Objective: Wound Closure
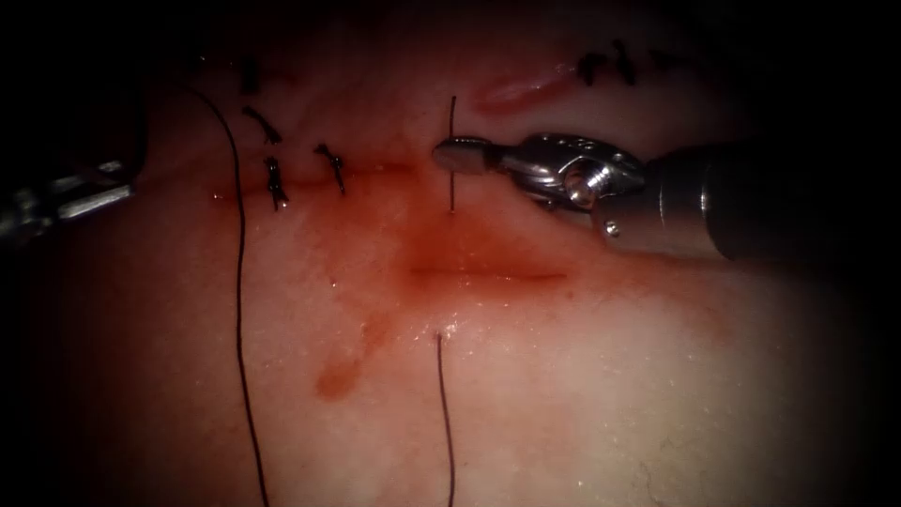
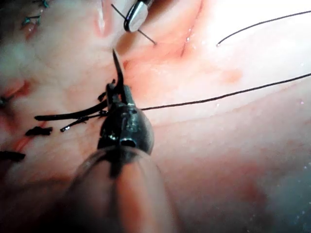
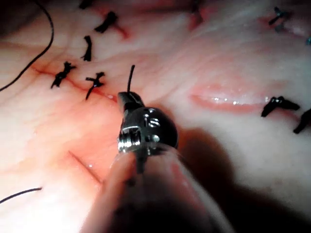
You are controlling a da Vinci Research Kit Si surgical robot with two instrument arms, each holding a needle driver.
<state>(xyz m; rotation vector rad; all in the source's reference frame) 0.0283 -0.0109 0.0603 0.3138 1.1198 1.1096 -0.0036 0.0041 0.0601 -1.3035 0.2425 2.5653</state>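
Far left: left pincer (image 1: pixel 70 199) sits at the dim edge, well left of the cut (image 1: pixel 488 275). In the left wrist view its jaws look pressed together on the curved needle (image 2: pixel 118 68), seemingly near the thread end. The point stands free in the air, not in the tissue (image 1: pixel 610 394).

- Risk: the point hangs near the tied knots (image 1: pixel 274 183). A careless sweep could snag a knot or scratch the surface.
- Risk: with a hold that far back on the curve, the needle could roll in the jaws.

Next right: the thread (image 1: pixel 239 282) runs in a long slack line down the tissue, left of the open stretch of the cut.

- Risk: slack lying loose could catch on the finished knots or under a shaft.

Centre: red fluid (image 1: pixel 338 376) pools and trails below the stitched part. It darkens the cut's edges, so the entry and exit points are harder to judge.

A strand enters the tissue above the open cut and a strand leaves below it, running off toward the bottom.

Right: right pincer (image 1: pixel 460 155) is pinching the thread end (image 1: pixel 452 117), upright just above where it enters.

- Risk: the free end above the jaws is short. A hard pull from the other side could draw it out through the tissue, or the taut strand could cut into the soft edge.
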